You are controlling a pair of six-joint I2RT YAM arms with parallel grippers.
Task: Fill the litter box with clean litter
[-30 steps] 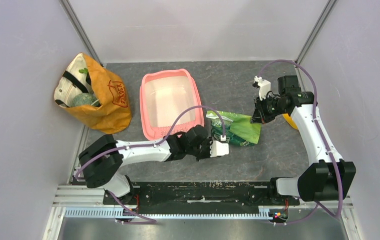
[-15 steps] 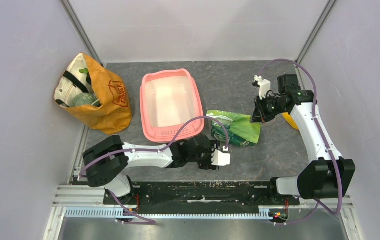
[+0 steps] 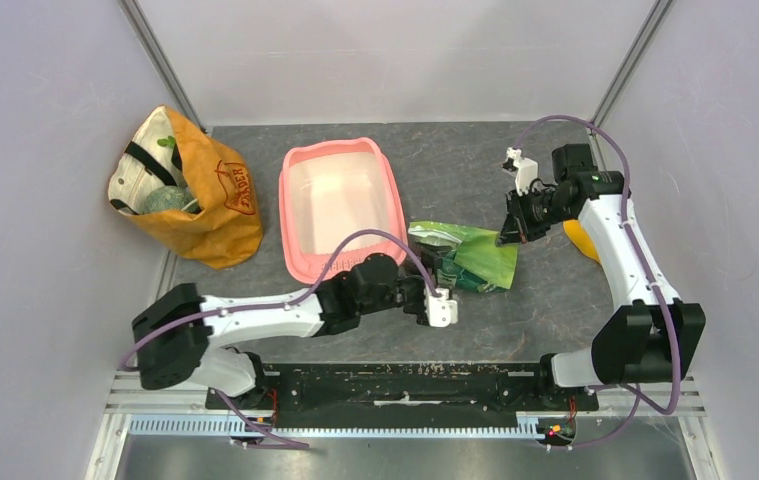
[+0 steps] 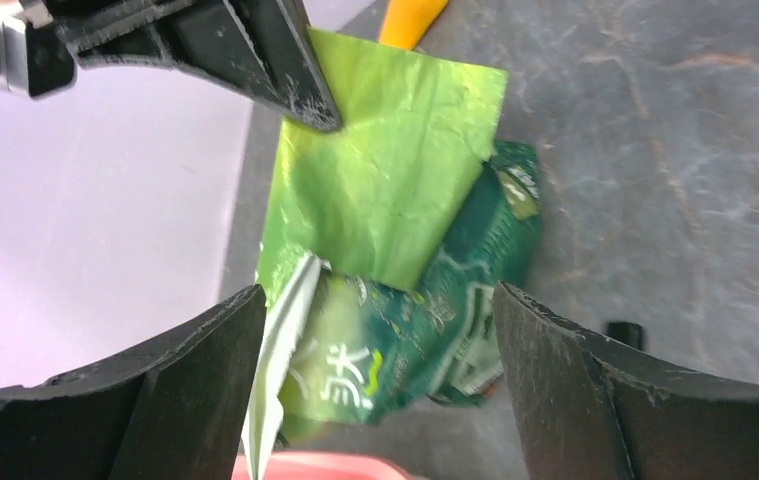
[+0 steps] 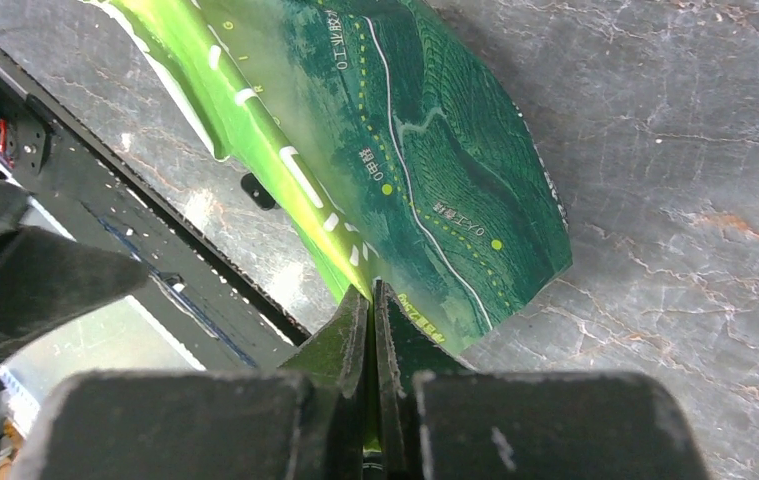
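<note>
Litter box (image 3: 340, 205) sat mid-table, long axis front to back. It was pink plastic w/ rounded corners, a raised rim, a pale smooth inside and a slotted lip at the near short end. An orange-tan fabric bag (image 3: 200, 200) stood slumped to its left, near but apart, w/ black straps and pale lining. A green foil bag (image 3: 475, 260) lay just beside the box's near-right corner on the grey, marble-veined table (image 3: 555, 300); it was glossy, creased and partly folded over.

R gripper (image 3: 511, 232) had its jaws pressed together on the foil bag's far-right corner, that corner held up off the table. L gripper (image 3: 435, 292) was raised by the bag's near-left end, jaws spread wide, gripping nothing.

Top cam gave layout only. L wrist cam showed the bag (image 4: 385, 190) in two tones: a plain bright-green panel up top, and a darker, printed, crumpled part below w/ a pale flap at left. The bag lay ahead of the L gripper (image 4: 377, 300), btwn its dark fingers (image 4: 195, 390), w/ no contact I could tell. The same cam caught the R gripper's black fingers at the bag's top corner, an orange piece (image 4: 410, 20) behind, and a pink sliver of the box at bottom. R wrist cam showed fine print on the bag (image 5: 435, 170): dotted lines, white dashes, small characters. It also showed the R gripper (image 5: 370, 300) nipping the bag's edge. Bag's contents weren't visible in any view.
</note>
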